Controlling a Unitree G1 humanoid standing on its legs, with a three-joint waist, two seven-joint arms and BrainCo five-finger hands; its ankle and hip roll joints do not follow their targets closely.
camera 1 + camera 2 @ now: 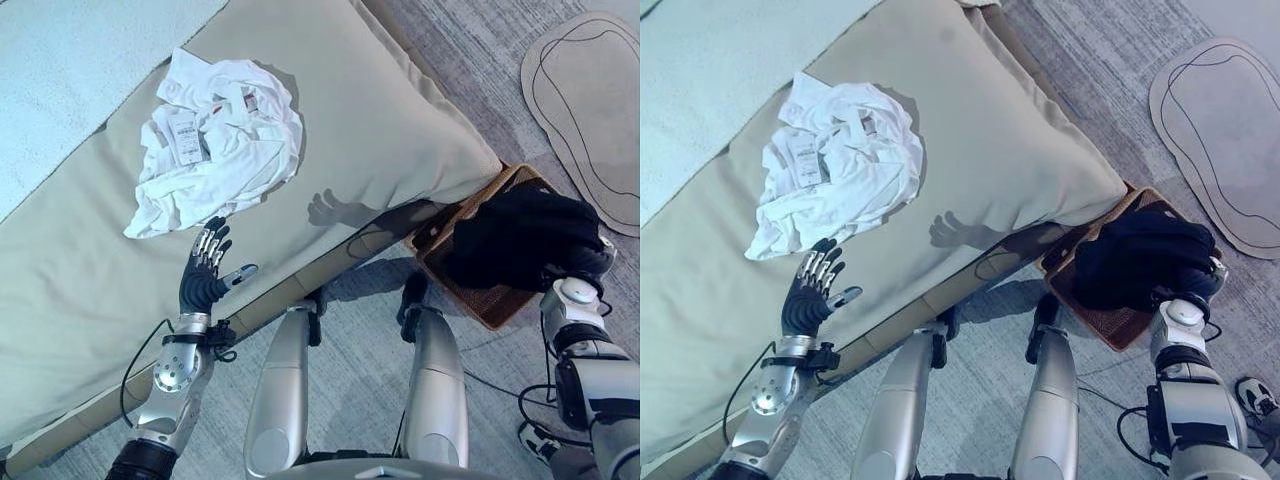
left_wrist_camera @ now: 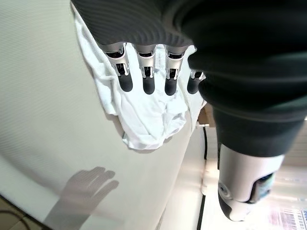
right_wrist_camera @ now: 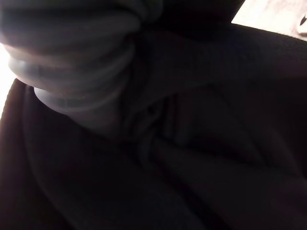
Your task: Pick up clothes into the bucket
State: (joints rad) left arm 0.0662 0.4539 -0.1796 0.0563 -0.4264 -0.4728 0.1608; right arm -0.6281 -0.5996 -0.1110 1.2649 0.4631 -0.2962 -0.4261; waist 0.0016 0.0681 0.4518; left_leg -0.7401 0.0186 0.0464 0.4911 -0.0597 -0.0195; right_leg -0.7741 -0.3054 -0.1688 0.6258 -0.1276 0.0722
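From the left eye: a crumpled white garment (image 1: 220,140) lying on the beige cushion (image 1: 390,130), well in from the cushion's near edge, with the left hand (image 1: 208,272) hovering just short of the cloth's nearest corner, fingers straight and spread, holding nothing. Beside the cushion's near corner, down on the floor, a brown woven basket (image 1: 436,240) heaped with dark clothing (image 1: 520,235); the right hand buried in that dark heap, fingers closed on it. From the right eye: same layout, a pale floor mat (image 1: 1225,130) lying well beyond the basket, away from the cushion. From the left wrist: dark-tipped fingers (image 2: 146,81) extended over the white cloth, not yet touching, thumb held apart. From the right wrist: dark folds of fabric (image 3: 201,158) pressed close all round. Judged step — dark piece still held over the basket, not yet released, white one next and untouched. After that release, the white one likely calling for a short reach forward, fingers lowered into the bunched middle and closed on a thick fold, not on a loose edge. Long axis of the white heap running diagonally across the cushion — from the corner nearest the left hand up toward the cushion's far side.
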